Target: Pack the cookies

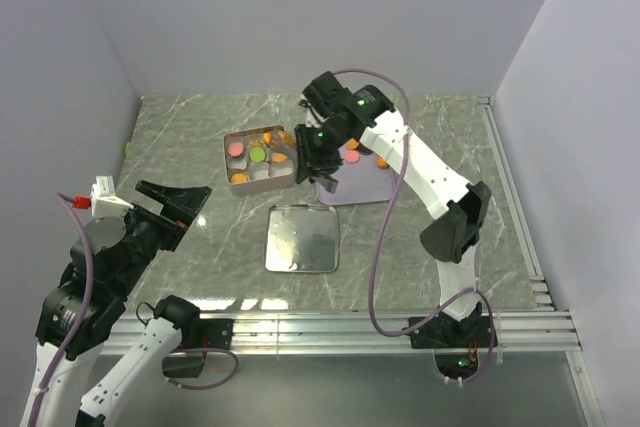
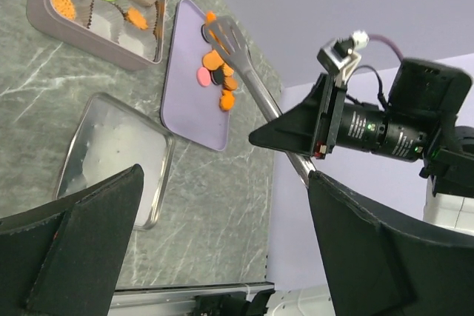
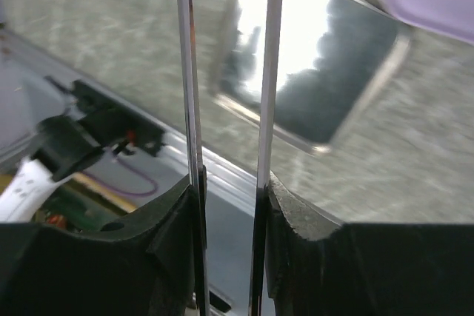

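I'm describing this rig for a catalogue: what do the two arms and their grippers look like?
The left arm and right arm have white links and black joint housings, each trailed by a lilac cable. Small green lights glow on the right arm. The left gripper and right gripper are black, with broad wedge-shaped fingers.

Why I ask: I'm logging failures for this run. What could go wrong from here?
1. The cookies lie bunched and overlapping near one edge of the lavender tray; the tongs may grab two or nudge some off.
2. The right pincer clamps the thin tongs well back from their head, so they could twist and drop a cookie on the way to the tin.
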You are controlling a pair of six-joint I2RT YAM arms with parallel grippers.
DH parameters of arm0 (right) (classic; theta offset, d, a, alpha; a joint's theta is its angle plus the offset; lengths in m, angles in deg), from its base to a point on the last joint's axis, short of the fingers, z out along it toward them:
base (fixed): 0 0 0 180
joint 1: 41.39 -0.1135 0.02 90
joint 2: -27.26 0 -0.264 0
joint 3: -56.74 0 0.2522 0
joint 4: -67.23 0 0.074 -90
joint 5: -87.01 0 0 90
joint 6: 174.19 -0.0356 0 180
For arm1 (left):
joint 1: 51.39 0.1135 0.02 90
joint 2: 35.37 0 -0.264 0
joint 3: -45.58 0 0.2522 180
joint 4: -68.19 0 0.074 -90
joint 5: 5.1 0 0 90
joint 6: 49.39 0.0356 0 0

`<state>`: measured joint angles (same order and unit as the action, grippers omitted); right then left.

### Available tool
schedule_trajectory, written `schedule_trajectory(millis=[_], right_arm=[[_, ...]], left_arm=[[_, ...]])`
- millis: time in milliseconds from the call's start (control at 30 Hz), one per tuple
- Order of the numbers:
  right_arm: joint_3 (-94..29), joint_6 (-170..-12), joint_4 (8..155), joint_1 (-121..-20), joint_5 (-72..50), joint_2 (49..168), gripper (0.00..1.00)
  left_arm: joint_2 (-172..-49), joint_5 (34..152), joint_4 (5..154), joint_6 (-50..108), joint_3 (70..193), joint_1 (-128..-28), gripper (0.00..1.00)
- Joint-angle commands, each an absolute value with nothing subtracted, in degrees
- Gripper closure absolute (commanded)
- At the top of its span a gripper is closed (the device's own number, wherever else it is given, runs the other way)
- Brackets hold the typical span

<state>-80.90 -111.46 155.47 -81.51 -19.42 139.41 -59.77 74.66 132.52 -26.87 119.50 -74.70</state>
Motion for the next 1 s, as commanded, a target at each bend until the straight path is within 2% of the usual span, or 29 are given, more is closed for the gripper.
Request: schedule_trajectory(millis=[0, 100, 433, 967], right_arm=[[-87.96, -113.9, 154.65, -83.66, -23.29, 143.52, 0.69], [-91.75, -115.13, 153.17, -84.54, -24.87, 146.69, 0.69], [-90.88, -117.15, 147.53, -85.78, -29.36, 152.23, 0.69], [-87.8, -117.24, 145.68, -86.39, -28.3, 157.86, 0.69]], left_arm=[[-61.03, 76.64, 129.76, -25.4, 119.72, -74.59, 0.0], [-61.38, 76.46, 131.69, -25.04, 120.77, -74.59, 0.01], [-59.98, 71.1, 139.69, -24.34, 125.96, -74.59, 0.03], [-57.16, 69.34, 144.35, -25.13, 127.72, -74.59, 0.01]])
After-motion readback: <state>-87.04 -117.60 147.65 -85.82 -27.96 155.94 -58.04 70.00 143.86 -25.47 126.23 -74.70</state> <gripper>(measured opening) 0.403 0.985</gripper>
